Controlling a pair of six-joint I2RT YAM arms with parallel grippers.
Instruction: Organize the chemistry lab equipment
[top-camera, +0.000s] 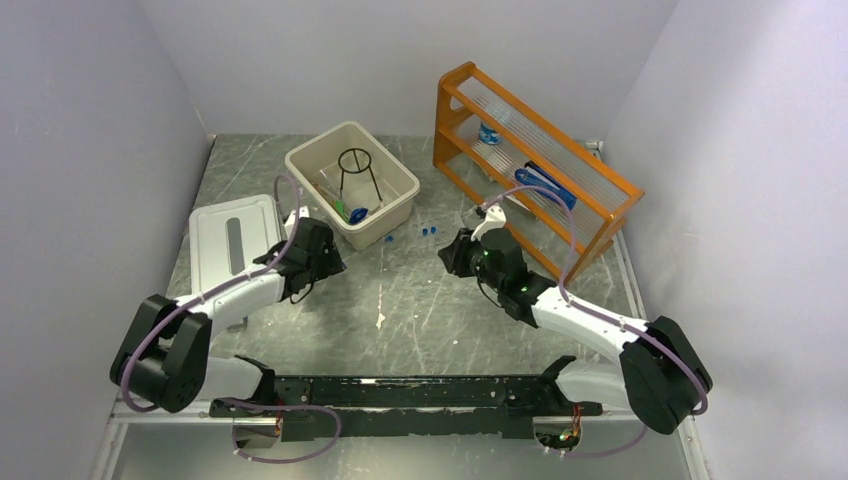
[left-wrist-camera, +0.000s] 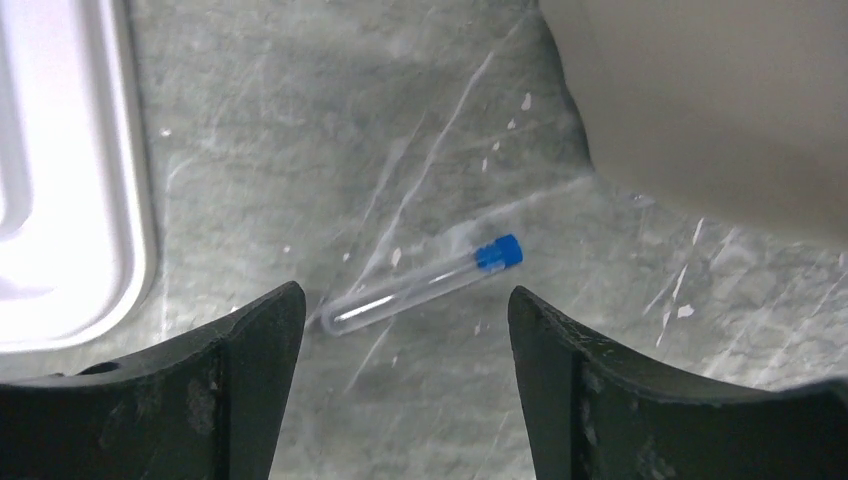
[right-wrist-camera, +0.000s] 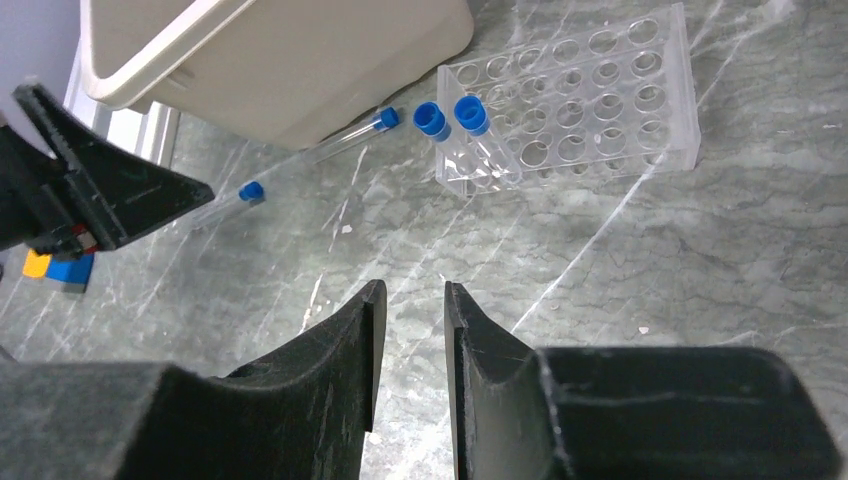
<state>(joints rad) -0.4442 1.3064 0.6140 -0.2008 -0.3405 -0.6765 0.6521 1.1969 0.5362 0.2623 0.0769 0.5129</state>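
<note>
Clear blue-capped test tube (left-wrist-camera: 420, 286): likely light, slippery, fragile; take mid-barrel.
Left hand (left-wrist-camera: 405, 293): wide apart above it, touching nothing.
Right hand (right-wrist-camera: 412, 290): narrowly apart, empty.

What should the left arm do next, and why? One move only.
Probably lower the left tool straight down and close on the test tube: the blue-capped tube lies flat and loose on the table, in line with the gap between the wide-open fingers, not yet gripped.

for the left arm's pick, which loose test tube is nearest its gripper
The tube between the left gripper's open fingers; the other loose tube lies beside the bin.
</note>
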